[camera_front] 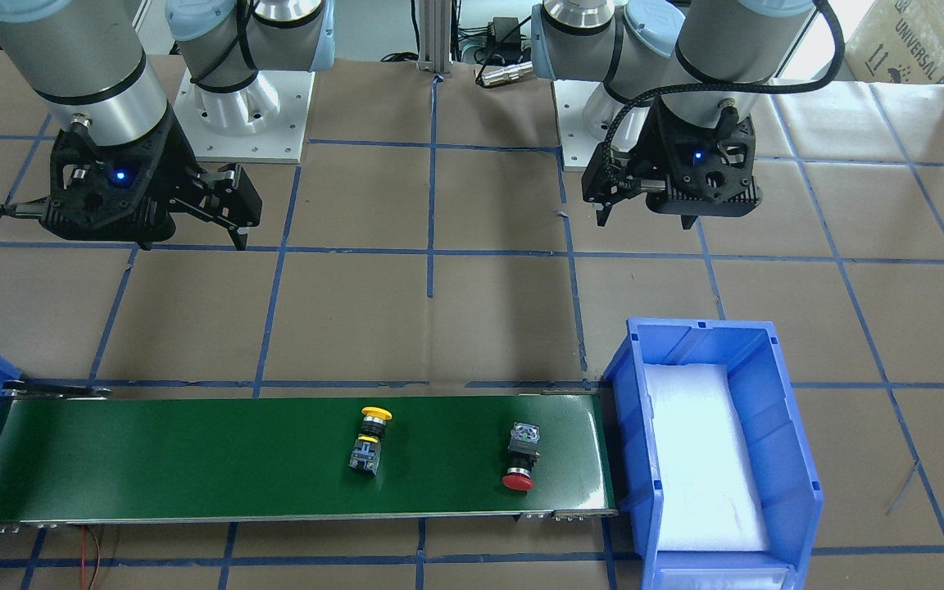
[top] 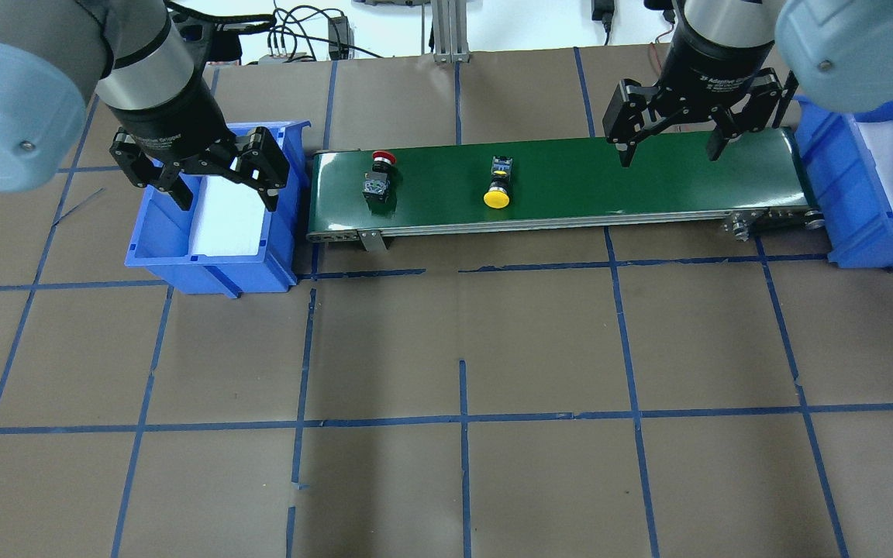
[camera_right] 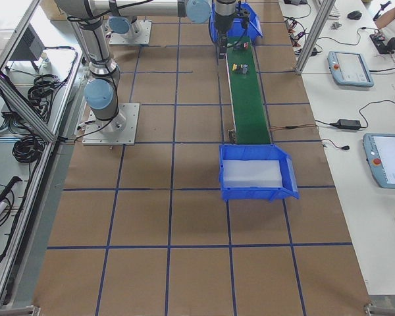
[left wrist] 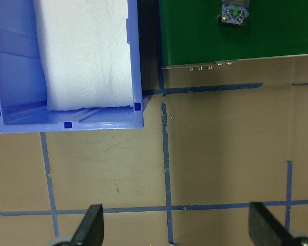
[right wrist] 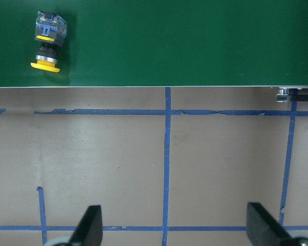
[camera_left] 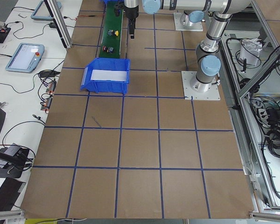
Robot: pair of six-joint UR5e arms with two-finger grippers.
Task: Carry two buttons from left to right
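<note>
Lying crosswise, opposed: yellow btn (top: 498, 186), red btn (top: 378, 180).

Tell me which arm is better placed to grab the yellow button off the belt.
Right, probably. The right gripper hangs open alongside the right stretch of the green belt, and its wrist view shows the yellow button. The left gripper hangs by the blue bin, nearer the red button.

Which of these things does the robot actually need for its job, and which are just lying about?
Job: yellow button, red button, green belt, left bin, right bin, left gripper and right gripper, both open.

Lying about: tablets on the side bench, power brick, cardboard box.
</note>
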